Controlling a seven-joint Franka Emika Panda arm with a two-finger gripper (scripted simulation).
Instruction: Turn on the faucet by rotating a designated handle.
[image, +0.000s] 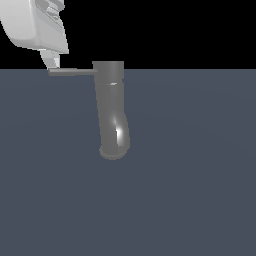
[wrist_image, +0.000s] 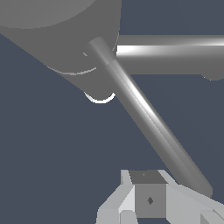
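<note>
The hand (image: 51, 61) sits at the handle (image: 72, 72) tip (open or closed, I cannot tell); push there, far from the faucet (image: 112, 112), sweeping steadily sideways.

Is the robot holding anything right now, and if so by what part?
Nothing is clearly held. The gripper sits at the outer tip of the handle, beside it in the wrist view; whether the jaws close on it cannot be told.

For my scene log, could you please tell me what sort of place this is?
Probably a bare simulated test scene, not a real room: a lone faucet with a thin handle stands on a flat grey floor under a black void.
</note>
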